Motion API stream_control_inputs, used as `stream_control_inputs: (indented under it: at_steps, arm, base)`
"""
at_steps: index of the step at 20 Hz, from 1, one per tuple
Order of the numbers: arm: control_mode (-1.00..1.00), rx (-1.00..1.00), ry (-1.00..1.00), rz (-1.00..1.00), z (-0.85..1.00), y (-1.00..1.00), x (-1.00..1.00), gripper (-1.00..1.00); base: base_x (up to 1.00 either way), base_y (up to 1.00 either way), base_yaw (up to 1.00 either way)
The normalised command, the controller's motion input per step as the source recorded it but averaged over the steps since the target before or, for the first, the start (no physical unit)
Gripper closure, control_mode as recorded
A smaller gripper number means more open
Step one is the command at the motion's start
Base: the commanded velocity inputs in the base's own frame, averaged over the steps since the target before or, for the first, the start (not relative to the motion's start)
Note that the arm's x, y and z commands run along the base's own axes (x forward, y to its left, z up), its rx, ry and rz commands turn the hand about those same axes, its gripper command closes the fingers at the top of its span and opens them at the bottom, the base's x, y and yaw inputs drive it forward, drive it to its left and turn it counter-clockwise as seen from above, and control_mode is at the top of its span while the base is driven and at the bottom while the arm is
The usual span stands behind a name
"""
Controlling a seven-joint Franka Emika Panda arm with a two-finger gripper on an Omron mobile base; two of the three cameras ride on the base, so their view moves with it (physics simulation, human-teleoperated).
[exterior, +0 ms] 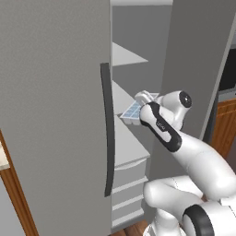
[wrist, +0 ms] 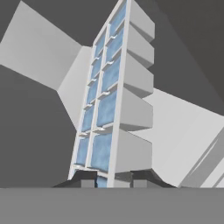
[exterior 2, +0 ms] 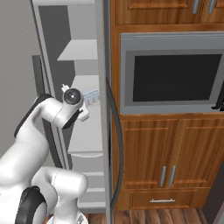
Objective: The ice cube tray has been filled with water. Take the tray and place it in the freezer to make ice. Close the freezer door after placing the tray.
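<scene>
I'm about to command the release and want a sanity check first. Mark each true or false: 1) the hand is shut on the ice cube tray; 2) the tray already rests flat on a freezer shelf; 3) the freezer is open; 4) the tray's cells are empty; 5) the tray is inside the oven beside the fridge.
1) True. The hand is shut on one end of the ice cube tray.
2) False. The tray hangs in the air over a white shelf, tilted, apart from it.
3) True. The freezer stands open, its shelves showing.
4) False. Pale blue water shows in the cells.
5) False. The oven is closed; the tray is at the freezer opening.
</scene>
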Motion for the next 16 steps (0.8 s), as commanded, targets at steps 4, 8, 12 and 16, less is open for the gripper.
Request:
stream_control_inputs:
  at_steps: [4,8,12,16]
  arm:
    - [-1.00,0.00,0.00,-0.07,0.00,0.06,0.00,1.00]
    - [-1.00,0.01,0.00,-0.08,0.00,0.04,0.00,1.00]
    - [-1.00,0.02,0.00,-0.08,0.00,0.01,0.00,1.00]
    - [-1.00,0.02,-0.02,-0.07,-0.01,0.03,0.01,1.00]
  base:
    - [0.00,0.00,0.00]
    - [0.00,0.00,0.00]
    - [0.00,0.00,0.00]
    - [0.00,0.00,0.00]
